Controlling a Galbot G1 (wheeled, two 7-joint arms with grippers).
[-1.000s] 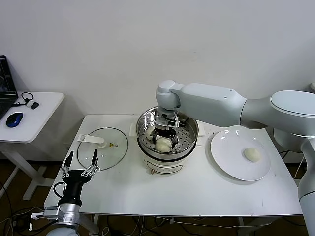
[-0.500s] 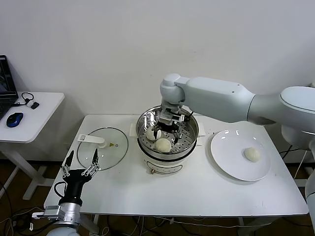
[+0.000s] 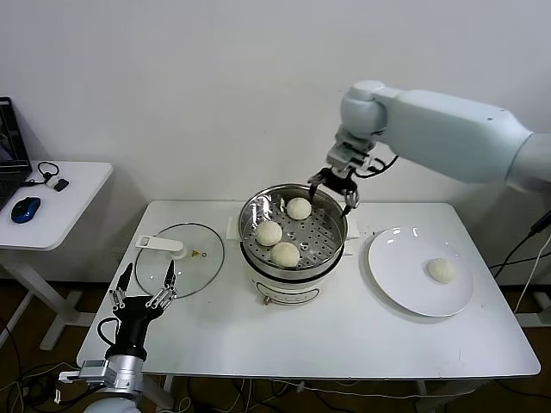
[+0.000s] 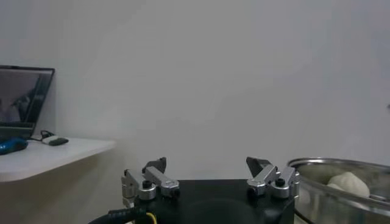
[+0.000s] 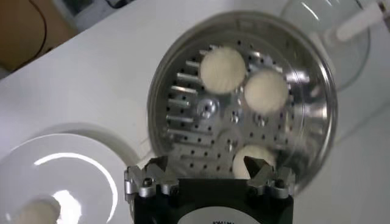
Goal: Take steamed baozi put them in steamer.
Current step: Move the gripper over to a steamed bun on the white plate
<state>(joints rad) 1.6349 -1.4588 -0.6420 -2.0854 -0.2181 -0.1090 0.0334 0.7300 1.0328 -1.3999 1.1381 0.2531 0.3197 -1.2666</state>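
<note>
Three cream-white pleated dough buns [image 3: 286, 254] lie in the round shiny stainless-steel steamer [image 3: 293, 268], a fourth at 3 o'clock on the white plate [image 3: 405, 280], right claw [image 3: 336, 188] spread empty above, left claw [image 3: 142, 290] parked wide.

I note the right gripper [image 3: 337, 188] has risen out of the steamer [image 3: 294, 225] and now hangs above its far right rim, fingers spread and empty. A second ago it was down on the perforated tray, and it was already lifting clear half a second ago. With it clear, a third baozi [image 3: 299, 207] shows at the tray's far side.
</note>
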